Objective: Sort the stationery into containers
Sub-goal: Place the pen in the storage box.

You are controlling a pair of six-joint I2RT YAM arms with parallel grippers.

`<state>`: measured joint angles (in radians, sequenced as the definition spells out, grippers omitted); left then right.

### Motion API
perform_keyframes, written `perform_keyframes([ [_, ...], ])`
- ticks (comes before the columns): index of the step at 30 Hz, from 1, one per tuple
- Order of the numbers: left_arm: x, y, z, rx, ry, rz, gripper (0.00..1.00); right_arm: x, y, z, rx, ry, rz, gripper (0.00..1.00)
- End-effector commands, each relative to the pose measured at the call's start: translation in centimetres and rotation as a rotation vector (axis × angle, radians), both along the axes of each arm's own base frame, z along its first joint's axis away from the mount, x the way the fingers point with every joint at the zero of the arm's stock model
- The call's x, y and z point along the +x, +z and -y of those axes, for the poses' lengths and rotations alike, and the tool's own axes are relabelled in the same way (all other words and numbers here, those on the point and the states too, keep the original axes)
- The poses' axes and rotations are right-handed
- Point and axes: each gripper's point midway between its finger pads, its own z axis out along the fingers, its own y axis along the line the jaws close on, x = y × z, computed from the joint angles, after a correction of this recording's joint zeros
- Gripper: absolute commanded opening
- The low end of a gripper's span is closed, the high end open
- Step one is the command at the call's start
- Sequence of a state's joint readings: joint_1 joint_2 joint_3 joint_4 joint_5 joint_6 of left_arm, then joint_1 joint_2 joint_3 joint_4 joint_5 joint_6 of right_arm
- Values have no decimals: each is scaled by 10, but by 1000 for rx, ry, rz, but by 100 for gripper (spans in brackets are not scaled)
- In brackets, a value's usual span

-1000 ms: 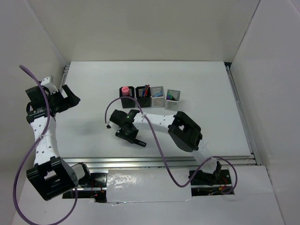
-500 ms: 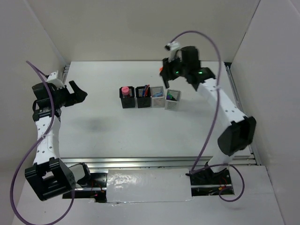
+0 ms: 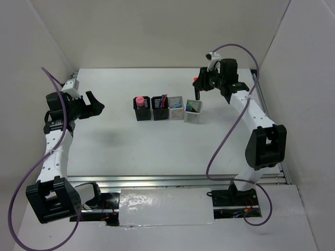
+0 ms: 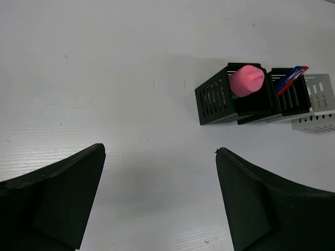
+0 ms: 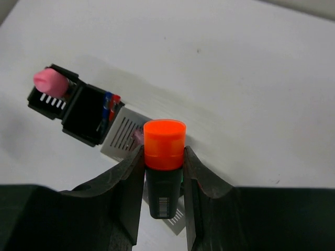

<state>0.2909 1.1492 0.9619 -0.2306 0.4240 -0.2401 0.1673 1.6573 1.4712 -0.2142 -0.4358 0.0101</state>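
Observation:
Four containers stand in a row mid-table: a black cup (image 3: pixel 140 110) with a pink marker (image 4: pixel 247 80) sticking out, a second black cup (image 3: pixel 159 109) holding red and blue pens (image 4: pixel 289 79), and two light grey cups (image 3: pixel 176 109) (image 3: pixel 192 112) with several coloured pens inside. My right gripper (image 3: pixel 198 88) hangs just behind and above the rightmost grey cup, shut on an upright black highlighter with an orange cap (image 5: pixel 164 157). In the right wrist view a grey cup (image 5: pixel 123 133) lies directly beneath it. My left gripper (image 3: pixel 94 103) hovers open at the far left, with nothing between its fingers (image 4: pixel 63 183).
White walls enclose the table on three sides. A metal rail (image 3: pixel 178 180) runs along the near edge. The right arm's purple cable (image 3: pixel 225 146) loops down over the table's right half.
My right arm has lifted from the middle of the table and swung to the back right, carrying the orange-capped highlighter over the rightmost grey cup. The left gripper has drifted slightly right.

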Motion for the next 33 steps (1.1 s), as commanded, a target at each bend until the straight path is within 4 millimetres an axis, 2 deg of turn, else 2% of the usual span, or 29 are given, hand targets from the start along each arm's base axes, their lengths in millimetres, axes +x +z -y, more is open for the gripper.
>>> perform_keyframes([
  [1, 6, 10, -3, 28, 7, 43, 99, 7, 11, -5, 30, 34, 60, 0],
  [9, 7, 5, -6, 37, 26, 30, 99, 10, -33, -7, -25, 55, 15, 5],
  [12, 8, 4, -6, 37, 25, 27, 99, 12, -43, -6, -46, 62, 8, 11],
  [22, 10, 2, -8, 35, 41, 22, 99, 9, -61, -17, -63, 94, -18, 17],
  [24, 9, 1, -8, 36, 42, 22, 99, 7, -67, -22, -68, 103, -33, 32],
  [28, 9, 2, -9, 49, 48, 19, 99, 3, -71, -26, -67, 108, -60, 53],
  [29, 9, 3, -11, 56, 51, 19, 99, 3, -69, -25, -63, 95, -60, 62],
  [33, 12, 9, -14, 74, 55, 18, 99, -2, -48, -19, -50, 73, -40, 67],
])
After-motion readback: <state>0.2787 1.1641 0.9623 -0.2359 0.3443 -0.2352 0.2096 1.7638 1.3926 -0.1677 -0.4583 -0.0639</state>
